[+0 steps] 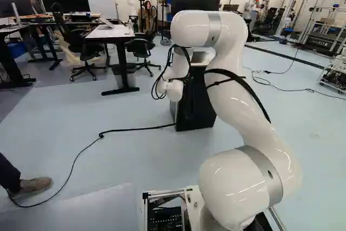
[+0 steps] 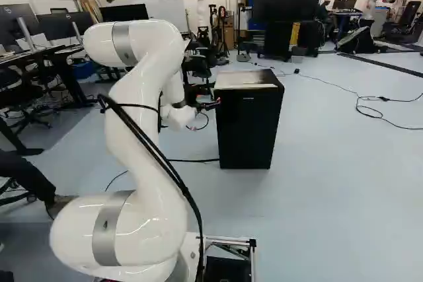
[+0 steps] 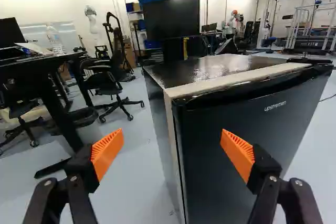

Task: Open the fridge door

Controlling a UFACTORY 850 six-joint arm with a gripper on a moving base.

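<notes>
In the right base view my gripper (image 2: 210,105) is at the near left upper part of the black fridge (image 2: 248,127), which stands upright on the floor. The wrist view shows the gripper (image 3: 172,145) open, its orange pads (image 3: 107,150) wide apart. Ahead of it is the fridge door (image 3: 257,140), shut against the body, with the door's side edge and light seam between the two finger lines. One finger stands before the door front, the other out beside the fridge's side. Neither visibly touches it. In the left base view the arm partly hides the fridge (image 1: 197,106).
A desk (image 3: 37,66) and an office chair (image 3: 107,85) stand beyond the fridge's side. A black cable (image 1: 130,129) runs over the floor to the fridge. A person's shoe (image 1: 33,185) is at the left of the left base view. Another robot (image 2: 201,10) stands far back.
</notes>
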